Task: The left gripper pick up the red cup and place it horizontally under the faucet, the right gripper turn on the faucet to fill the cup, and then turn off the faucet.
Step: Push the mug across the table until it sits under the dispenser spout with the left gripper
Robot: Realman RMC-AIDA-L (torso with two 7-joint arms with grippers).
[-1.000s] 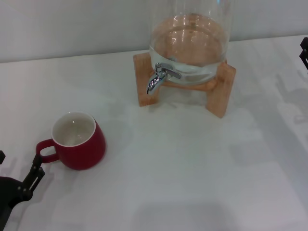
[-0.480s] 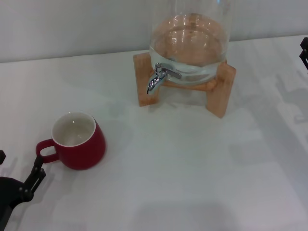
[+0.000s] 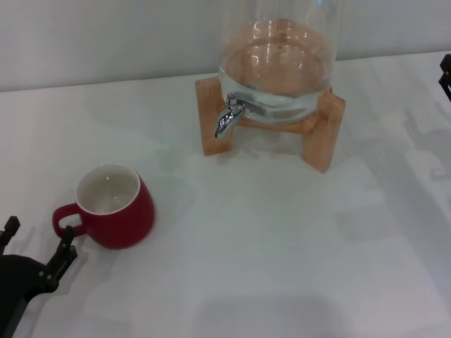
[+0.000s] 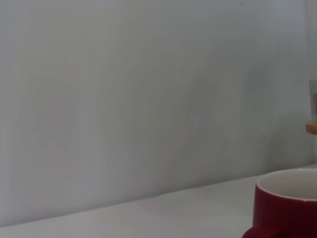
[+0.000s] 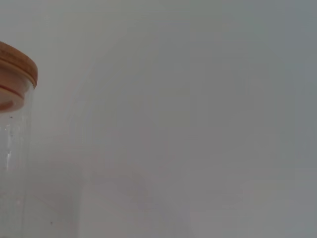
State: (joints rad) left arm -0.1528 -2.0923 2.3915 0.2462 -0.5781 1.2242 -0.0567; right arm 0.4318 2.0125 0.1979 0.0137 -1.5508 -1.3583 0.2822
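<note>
The red cup (image 3: pixel 116 205) stands upright on the white table at the near left, its white inside showing and its loop handle pointing toward my left gripper (image 3: pixel 39 228). That gripper is low at the near-left corner and open. One of its fingertips (image 3: pixel 67 238) is just beside the handle and the other is farther left. The left wrist view catches the cup (image 4: pixel 290 206) close by. The chrome faucet (image 3: pixel 230 116) juts from the glass jar (image 3: pixel 278 63) at the back centre. Only a sliver of my right gripper (image 3: pixel 445 74) shows at the far right edge.
The jar rests on a wooden stand (image 3: pixel 325 132) close to the back wall. In the right wrist view the jar's wooden lid (image 5: pixel 17 74) shows against the plain wall. White table (image 3: pixel 268 246) stretches between the cup and the stand.
My left gripper has shifted a little to the right toward the cup's handle, and its second finger has come into view. Cup and right arm have not moved.
</note>
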